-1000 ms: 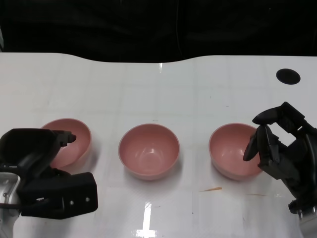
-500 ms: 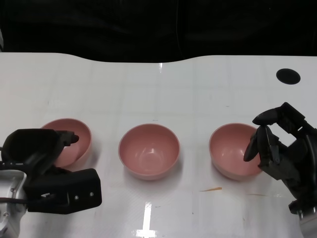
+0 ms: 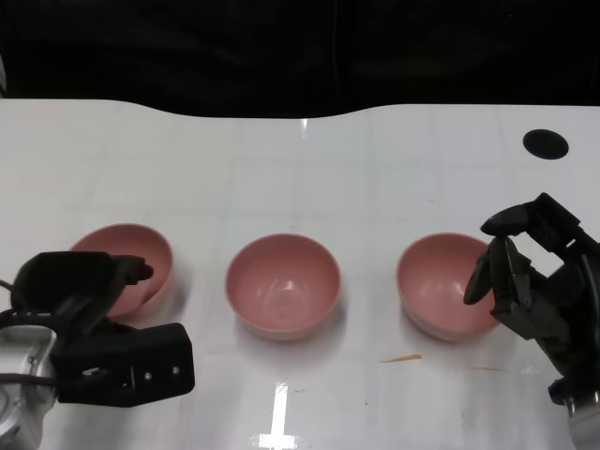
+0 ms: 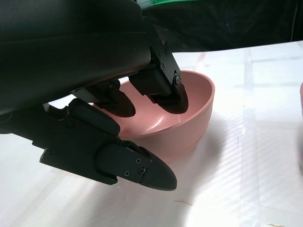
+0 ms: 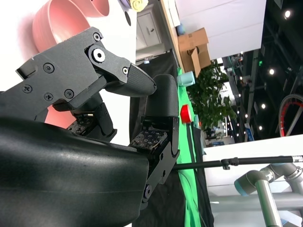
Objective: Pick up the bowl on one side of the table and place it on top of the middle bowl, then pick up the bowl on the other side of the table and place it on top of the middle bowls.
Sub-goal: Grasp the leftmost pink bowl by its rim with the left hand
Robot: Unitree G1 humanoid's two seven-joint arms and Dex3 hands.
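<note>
Three pink bowls stand in a row on the white table (image 3: pixel 300 169): the left bowl (image 3: pixel 141 258), the middle bowl (image 3: pixel 282 284) and the right bowl (image 3: pixel 436 281). My left hand (image 3: pixel 94 328) straddles the left bowl's near rim. In the left wrist view its fingers (image 4: pixel 163 90) reach inside the left bowl (image 4: pixel 196 113), while the thumb (image 4: pixel 128 163) lies outside and apart from the wall. My right hand (image 3: pixel 534 291) stands beside the right bowl's right rim, fingers curled toward it and holding nothing. The right wrist view shows the right bowl (image 5: pixel 61 19) beyond the nearly closed fingers (image 5: pixel 80 71).
A round black hole (image 3: pixel 545 143) sits in the table at the far right. A short orange mark (image 3: pixel 398 357) lies in front of the right bowl. The table's far edge meets a dark backdrop.
My left hand has slid slightly toward me and to the right at the left bowl's rim. The right hand and the bowls have stayed where they were.
</note>
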